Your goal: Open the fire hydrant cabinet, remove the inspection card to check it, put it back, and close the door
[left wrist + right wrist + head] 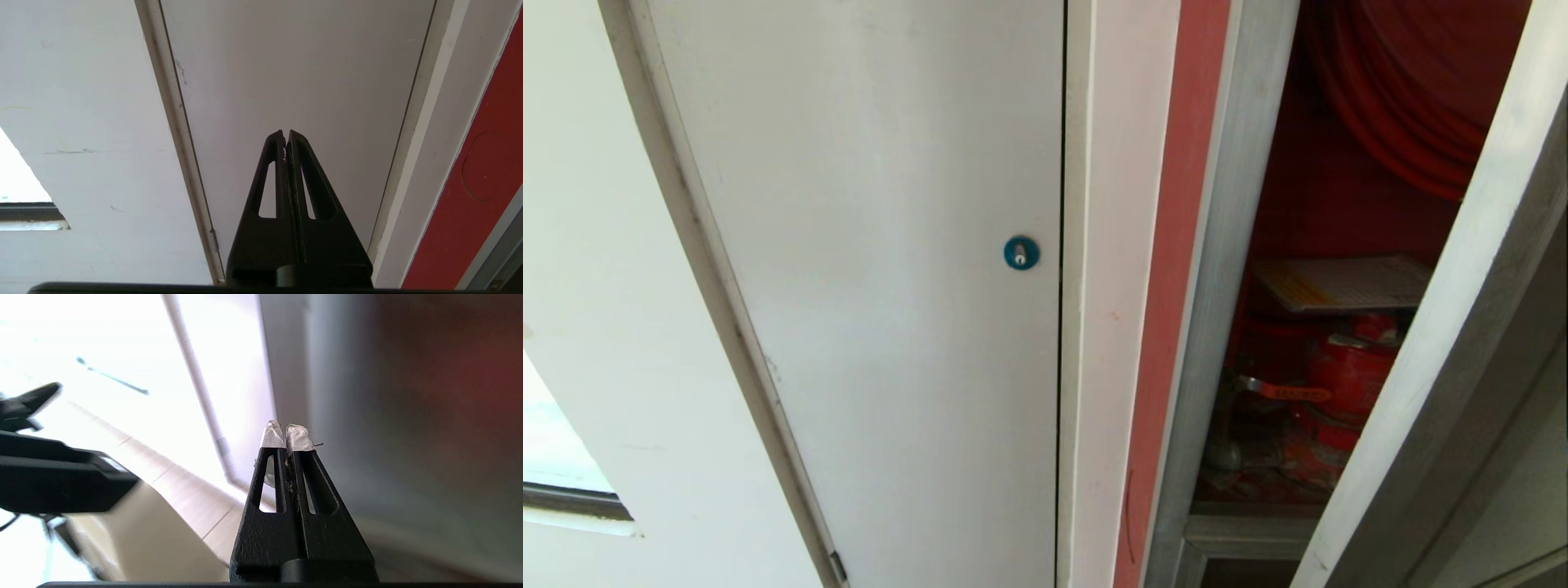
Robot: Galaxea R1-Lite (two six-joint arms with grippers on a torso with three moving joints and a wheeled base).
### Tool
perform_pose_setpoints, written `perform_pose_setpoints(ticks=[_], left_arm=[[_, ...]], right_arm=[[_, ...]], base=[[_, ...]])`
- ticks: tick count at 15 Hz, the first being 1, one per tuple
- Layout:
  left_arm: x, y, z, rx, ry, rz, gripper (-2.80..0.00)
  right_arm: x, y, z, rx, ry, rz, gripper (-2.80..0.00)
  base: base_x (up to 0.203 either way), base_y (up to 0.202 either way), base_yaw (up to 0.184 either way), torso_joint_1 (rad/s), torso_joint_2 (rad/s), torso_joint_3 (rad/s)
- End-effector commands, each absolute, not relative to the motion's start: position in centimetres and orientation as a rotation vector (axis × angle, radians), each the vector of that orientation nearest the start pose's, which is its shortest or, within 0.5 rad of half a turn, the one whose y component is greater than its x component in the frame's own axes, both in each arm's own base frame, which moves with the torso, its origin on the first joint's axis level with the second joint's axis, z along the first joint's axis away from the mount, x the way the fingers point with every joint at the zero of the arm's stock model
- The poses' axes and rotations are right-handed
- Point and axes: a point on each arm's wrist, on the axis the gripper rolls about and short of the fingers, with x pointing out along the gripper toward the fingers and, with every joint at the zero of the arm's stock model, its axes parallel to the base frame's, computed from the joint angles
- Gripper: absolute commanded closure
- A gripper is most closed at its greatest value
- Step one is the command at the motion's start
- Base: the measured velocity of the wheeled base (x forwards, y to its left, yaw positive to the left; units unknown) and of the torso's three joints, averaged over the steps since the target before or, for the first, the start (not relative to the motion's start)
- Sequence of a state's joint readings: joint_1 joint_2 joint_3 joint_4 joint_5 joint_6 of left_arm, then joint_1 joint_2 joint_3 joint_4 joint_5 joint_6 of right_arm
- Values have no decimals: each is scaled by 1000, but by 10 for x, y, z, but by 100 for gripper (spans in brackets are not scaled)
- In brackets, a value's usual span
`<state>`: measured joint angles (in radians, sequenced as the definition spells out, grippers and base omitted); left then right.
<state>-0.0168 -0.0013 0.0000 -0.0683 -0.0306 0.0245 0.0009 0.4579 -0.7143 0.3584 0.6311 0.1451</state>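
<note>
Door [1445, 343] ajar — one inspection card [1347, 283] inside; two tools [287, 136] [286, 435] clenched, empty.

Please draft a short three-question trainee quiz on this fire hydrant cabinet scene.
1. True or false: the door stands open.
2. What lies flat above the red valve inside the fire hydrant cabinet?
3. The blue round lock sits on: A) the glass door, B) the grey-white panel door.

Key: 1. True. 2. The inspection card. 3. B.
</note>
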Motion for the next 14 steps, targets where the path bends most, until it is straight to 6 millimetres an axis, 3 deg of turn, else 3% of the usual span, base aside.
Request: perform_pose_setpoints(ticks=[1,4,8,14], left_arm=[[-21,0,75,25,-42,-47,0],[-21,0,75,25,-42,-47,0],[-21,0,75,25,-42,-47,0],[-21,0,75,25,-42,-47,0]], right_arm=[[38,15,256,223,305,677,0],[69,20,275,221,333,790,0],[88,35,274,206,410,936,0],[127,44,273,161,394,852,0]], base=[[0,0,0,0,0,0],[0,0,0,0,0,0],[0,0,0,0,0,0],[0,0,0,0,0,0]])
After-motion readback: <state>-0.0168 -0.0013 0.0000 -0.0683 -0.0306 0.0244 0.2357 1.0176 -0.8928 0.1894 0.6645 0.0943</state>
